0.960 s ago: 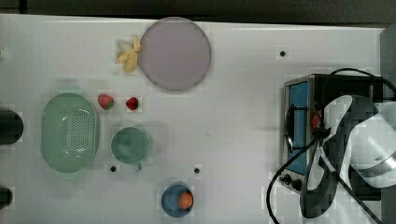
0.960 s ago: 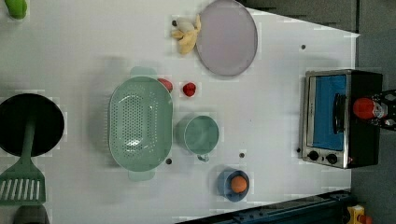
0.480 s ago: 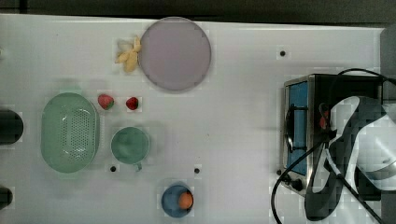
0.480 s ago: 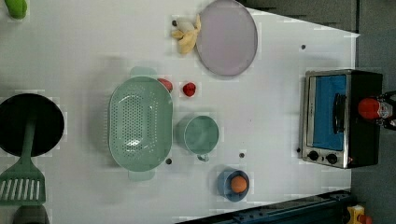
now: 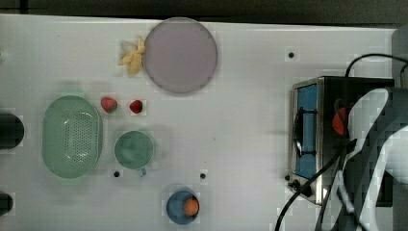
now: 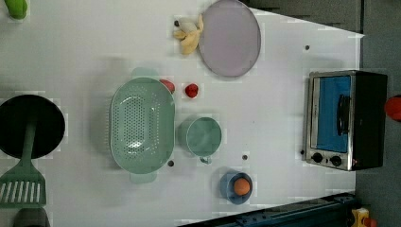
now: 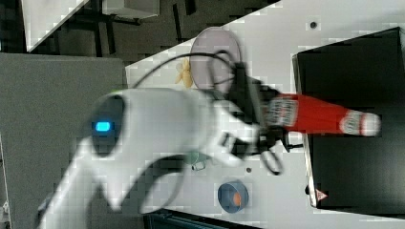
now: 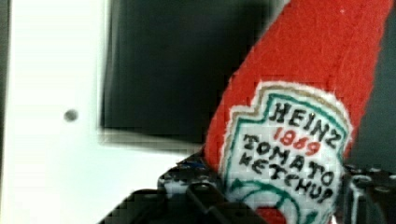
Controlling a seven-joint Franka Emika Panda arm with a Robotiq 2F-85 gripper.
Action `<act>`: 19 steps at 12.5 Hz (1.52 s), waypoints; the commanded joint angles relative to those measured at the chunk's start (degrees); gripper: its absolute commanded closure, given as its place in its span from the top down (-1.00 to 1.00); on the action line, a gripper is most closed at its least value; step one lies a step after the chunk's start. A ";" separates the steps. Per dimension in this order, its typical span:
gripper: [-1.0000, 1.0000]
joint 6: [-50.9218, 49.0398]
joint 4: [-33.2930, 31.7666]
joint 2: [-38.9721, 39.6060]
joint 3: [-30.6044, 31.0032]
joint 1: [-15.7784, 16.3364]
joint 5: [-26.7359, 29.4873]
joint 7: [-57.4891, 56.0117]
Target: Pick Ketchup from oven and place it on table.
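Note:
The ketchup [image 7: 315,114], a red bottle with a white cap and a white label, hangs above the black top of the oven [image 7: 353,162]. My gripper [image 7: 272,121] is shut on its lower end. In the wrist view the ketchup [image 8: 303,93] sits between my fingers [image 8: 196,189], with the label facing the camera. A red patch of the ketchup [image 5: 340,121] also peeks out beside my arm over the oven [image 5: 308,139] at the top view's right. The oven [image 6: 345,118] stands at the right end of the white table [image 5: 240,120], door shut.
On the table are a grey plate [image 5: 180,55], a yellow peel [image 5: 132,57], two strawberries [image 5: 109,104], a green colander [image 5: 71,136], a green cup [image 5: 133,150] and a blue bowl [image 5: 183,207] holding an orange ball. Black cables [image 5: 308,192] trail by the oven.
The ketchup and my arm have moved toward the right in both the top view and the left view. The grip on the bottle is unchanged.

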 commanded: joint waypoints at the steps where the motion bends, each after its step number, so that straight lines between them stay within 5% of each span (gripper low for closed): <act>1: 0.27 -7.63 5.12 -6.75 4.00 7.67 -0.64 -1.79; 7: 0.27 -11.04 2.18 -10.06 15.70 12.09 -4.54 -1.79; 12: 0.27 -9.16 -7.26 -10.08 22.25 13.17 -9.43 -1.45; 19: 0.27 15.04 -28.80 -6.80 22.41 12.99 -9.25 2.71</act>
